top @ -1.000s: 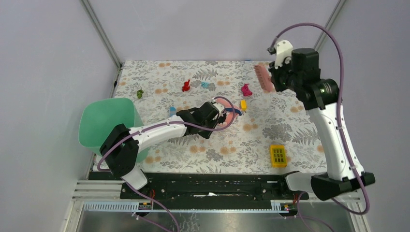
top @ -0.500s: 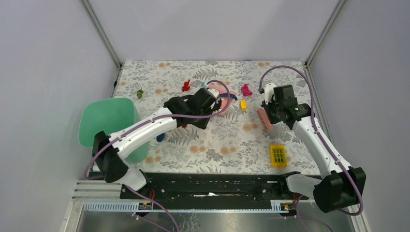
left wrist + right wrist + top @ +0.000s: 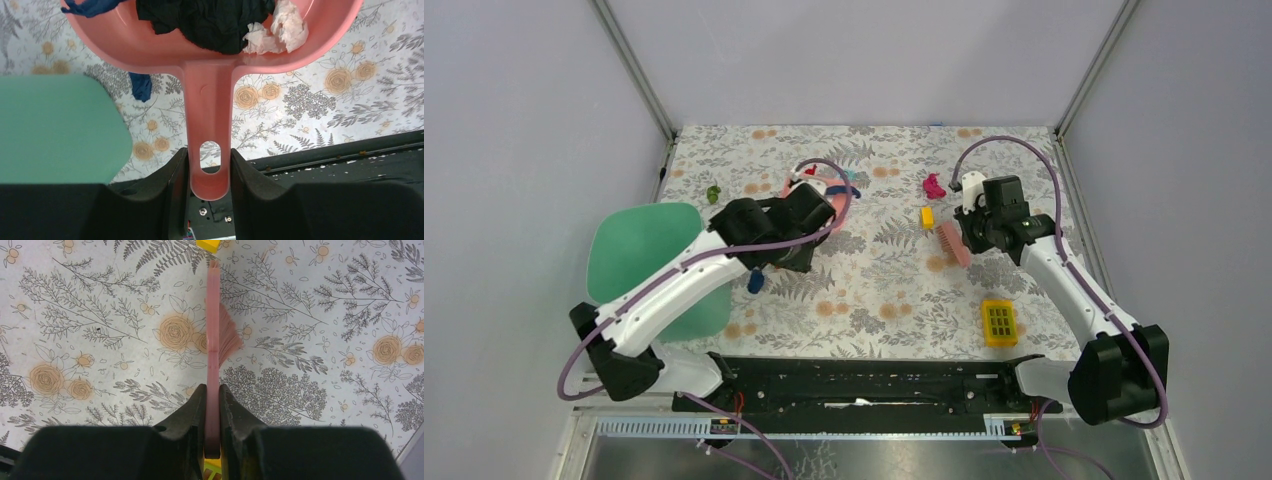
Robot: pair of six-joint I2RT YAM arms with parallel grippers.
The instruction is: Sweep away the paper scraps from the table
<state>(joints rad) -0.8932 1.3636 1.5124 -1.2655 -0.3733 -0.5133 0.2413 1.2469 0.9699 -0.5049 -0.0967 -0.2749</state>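
Observation:
My left gripper (image 3: 209, 160) is shut on the handle of the pink dustpan (image 3: 210, 95), held over the back left of the table (image 3: 874, 290). The pan holds a dark scrap (image 3: 210, 22), white crumpled paper (image 3: 280, 30) and a navy bit (image 3: 92, 6). On the table lie paper scraps: green (image 3: 713, 193), teal (image 3: 850, 176), magenta (image 3: 934, 186), navy (image 3: 755, 282) and a small yellow bit (image 3: 927, 215). My right gripper (image 3: 212, 395) is shut on the pink brush (image 3: 215, 325), bristles sideways, beside the yellow bit.
A green bin (image 3: 649, 255) stands off the table's left edge, close under my left arm. A yellow block with a grid of holes (image 3: 999, 322) lies at the front right. A black rail (image 3: 854, 375) runs along the near edge.
My left arm carried the dustpan from the table's middle toward the back left. My right arm came down from high at the back right and moved left, bringing the brush down to the table.

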